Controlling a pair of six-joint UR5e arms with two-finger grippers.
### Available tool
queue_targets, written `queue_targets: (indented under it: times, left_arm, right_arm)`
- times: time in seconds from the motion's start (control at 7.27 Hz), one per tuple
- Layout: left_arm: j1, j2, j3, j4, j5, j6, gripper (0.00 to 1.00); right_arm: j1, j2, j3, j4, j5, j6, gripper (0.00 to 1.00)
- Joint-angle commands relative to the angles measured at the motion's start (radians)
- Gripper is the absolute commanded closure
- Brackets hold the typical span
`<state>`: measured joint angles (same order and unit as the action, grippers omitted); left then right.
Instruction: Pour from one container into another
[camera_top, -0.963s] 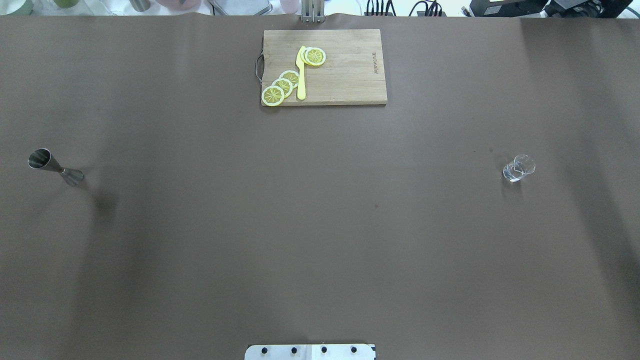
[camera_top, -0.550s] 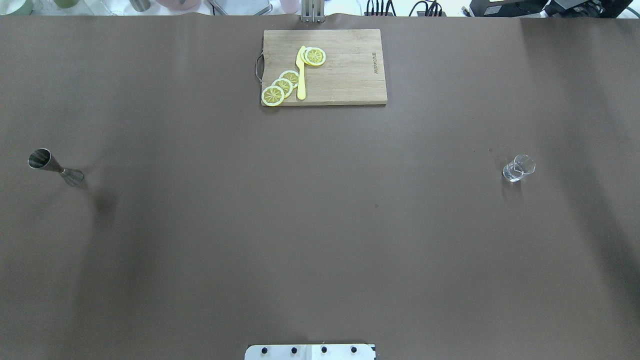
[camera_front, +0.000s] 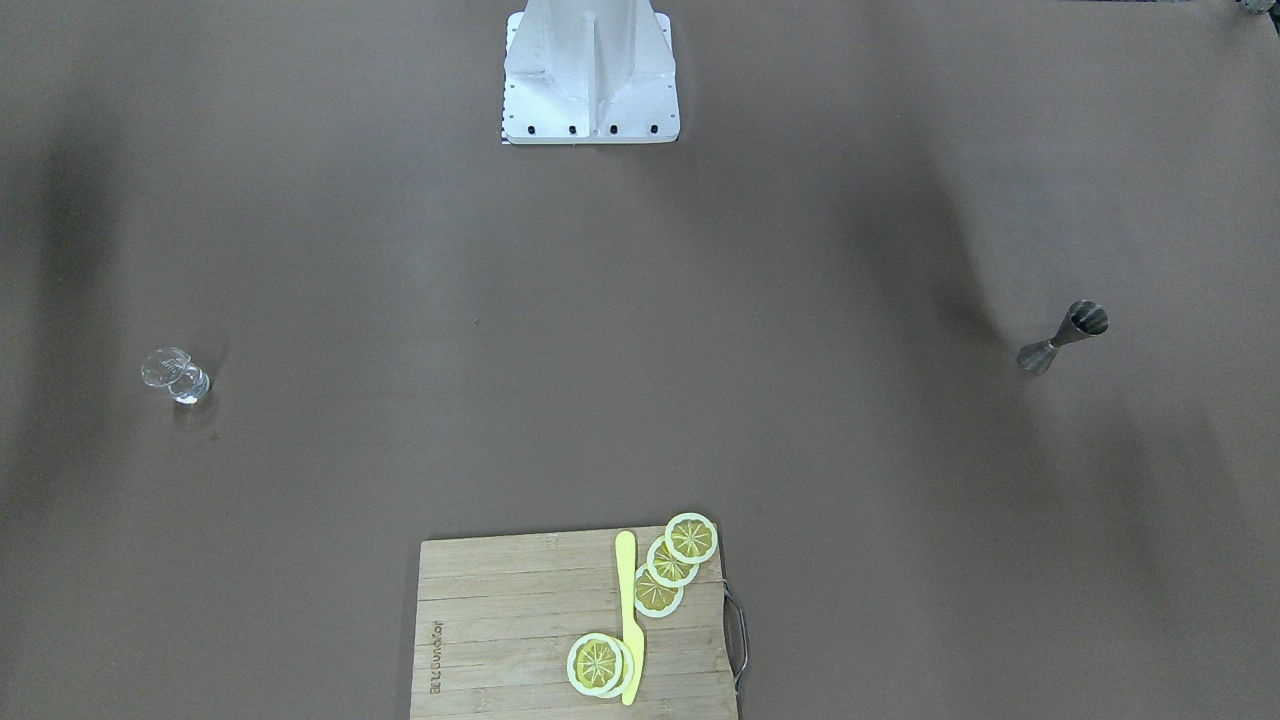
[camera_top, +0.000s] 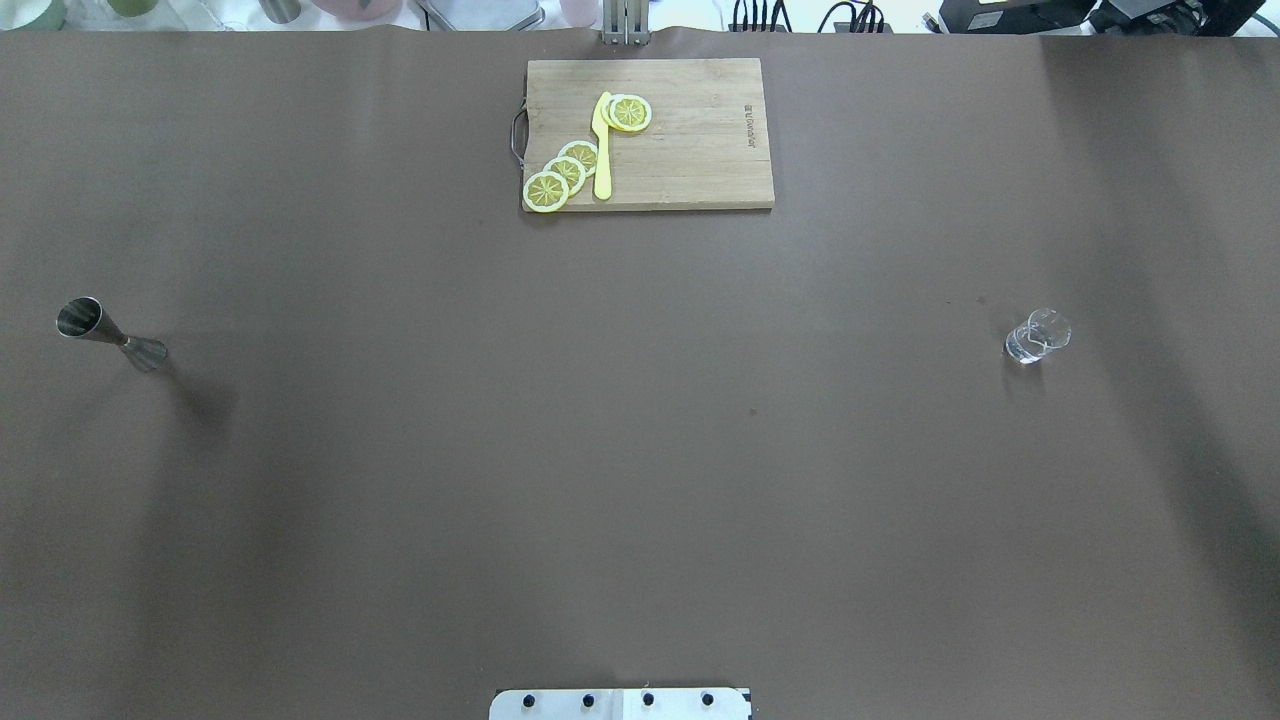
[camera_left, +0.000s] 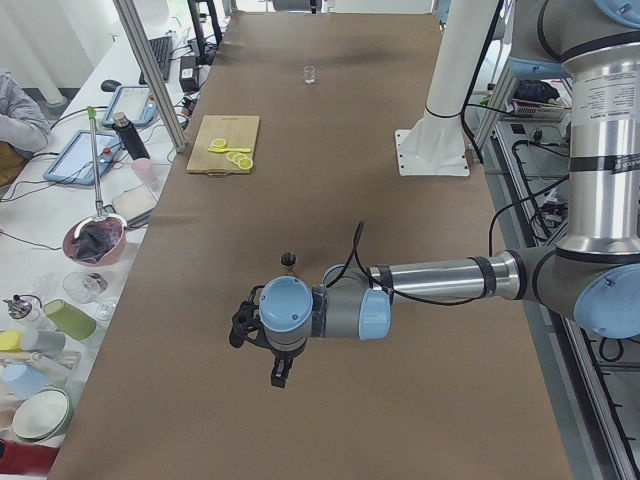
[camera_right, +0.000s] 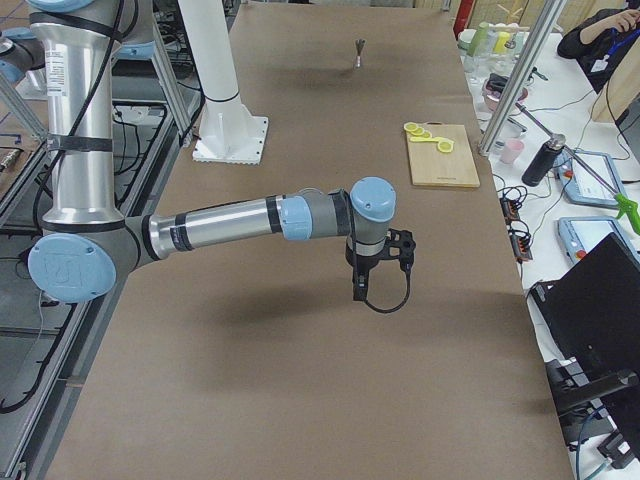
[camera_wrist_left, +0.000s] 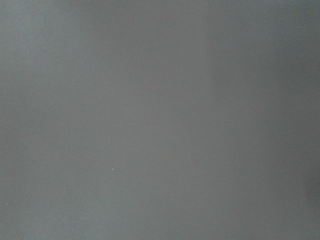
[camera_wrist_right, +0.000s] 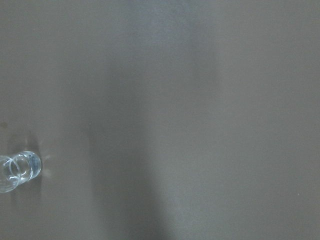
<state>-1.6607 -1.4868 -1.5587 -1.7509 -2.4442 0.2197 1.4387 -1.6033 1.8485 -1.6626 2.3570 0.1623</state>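
Glass cup (camera_top: 1037, 336) stands untouched, apart from both jaws; their state cannot be told.

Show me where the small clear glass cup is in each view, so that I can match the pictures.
Front-facing: glass cup at the left, mid-height.
Overhead: glass cup at the right, mid-height.
Exterior left: glass cup far off, top centre.
Exterior right: not visible.
Left wrist: not in it.
Right wrist: glass cup at the lower left edge.
Landmark: the cutting board shows in all four exterior views.
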Motion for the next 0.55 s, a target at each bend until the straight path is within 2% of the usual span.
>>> queue_targets:
  times: [0.0, 0.14, 0.28, 0.41]
  left_arm:
    - [0.021, -0.021, 0.082, -0.228, -0.004, -0.008, 0.01]
    - [0.030, -0.024, 0.129, -0.387, -0.002, -0.008, 0.01]
    - [0.062, -0.033, 0.143, -0.533, 0.002, -0.011, 0.01]
    - [0.084, -0.035, 0.141, -0.592, 0.010, -0.026, 0.01]
  right_arm:
    - [-0.134, -0.003, 0.122, 0.006, 0.001, -0.041, 0.00]
    - [-0.150, -0.001, 0.152, 0.038, 0.058, -0.046, 0.00]
    - [-0.170, -0.001, 0.144, 0.163, 0.071, -0.085, 0.00]
    - [-0.161, -0.001, 0.150, 0.185, 0.088, -0.087, 0.00]
